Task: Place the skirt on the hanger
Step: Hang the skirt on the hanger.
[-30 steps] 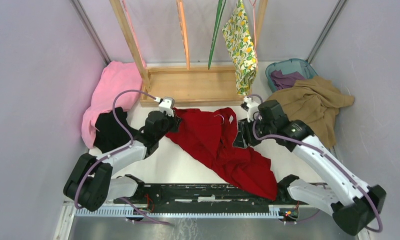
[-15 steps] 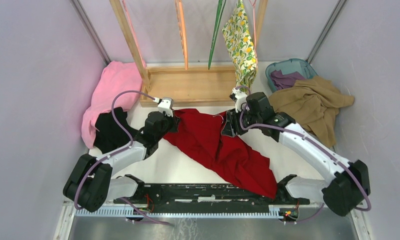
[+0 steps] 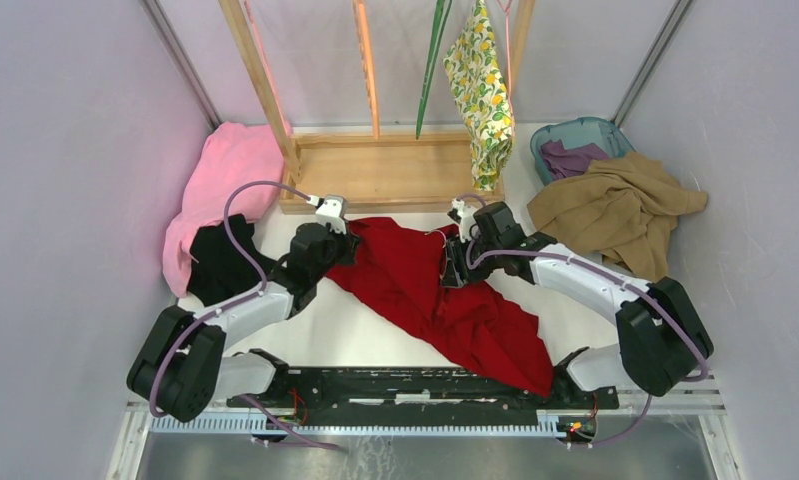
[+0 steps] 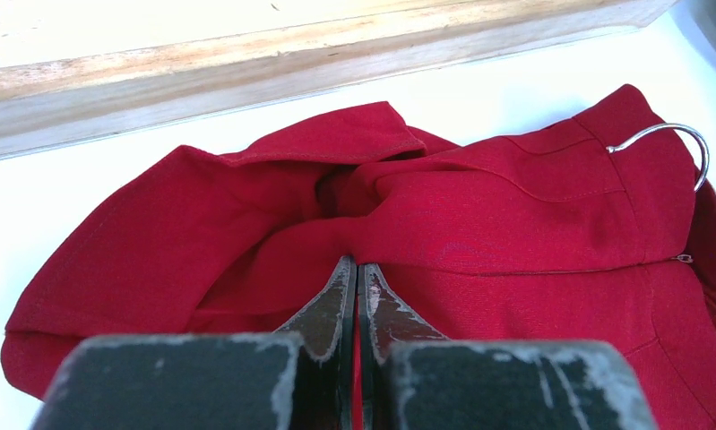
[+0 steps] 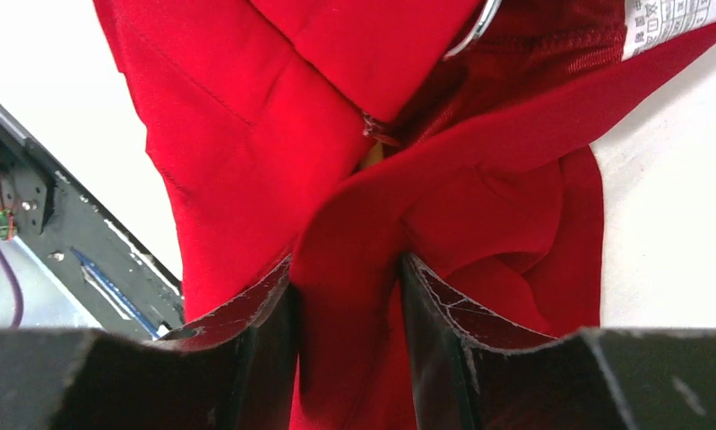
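1. The skirt (image 3: 480, 95), pale with lemons and leaves, hung at the upper centre-right of the top view, draping in front of the right end of the wooden rack (image 3: 375, 172).
2. A thin pink wire, apparently the hanger (image 3: 508, 45), ran beside the skirt's upper edge. How the fabric sat on it could not be told.
3. A green hanger (image 3: 433, 60) and an orange hanger (image 3: 365, 60) hung just left of the skirt.
4. Both arms were well below the skirt, over the red garment (image 3: 425, 290) spread across the middle of the white table (image 3: 315, 330).
5. The left gripper (image 4: 354, 264), at the garment's upper left edge in the top view, had its jaws pressed together on a thin pinch of red cloth, which bunched up towards the tips.
6. The right gripper (image 5: 345, 262), at the garment's upper right edge, had its jaws part open around a thick red fold that filled the gap and touched both inner faces.
7. A metal hook (image 4: 685, 143) lay on the red garment at the right of the left wrist view.
8. A white label (image 5: 672, 18) showed at the top right of the right wrist view.
9. A pink cloth (image 3: 225, 170) and a black cloth (image 3: 215, 265) lay at the left.
10. A tan garment (image 3: 615, 210) lay at the right, just below a teal bin (image 3: 607, 130) holding purple fabric (image 3: 565, 157).
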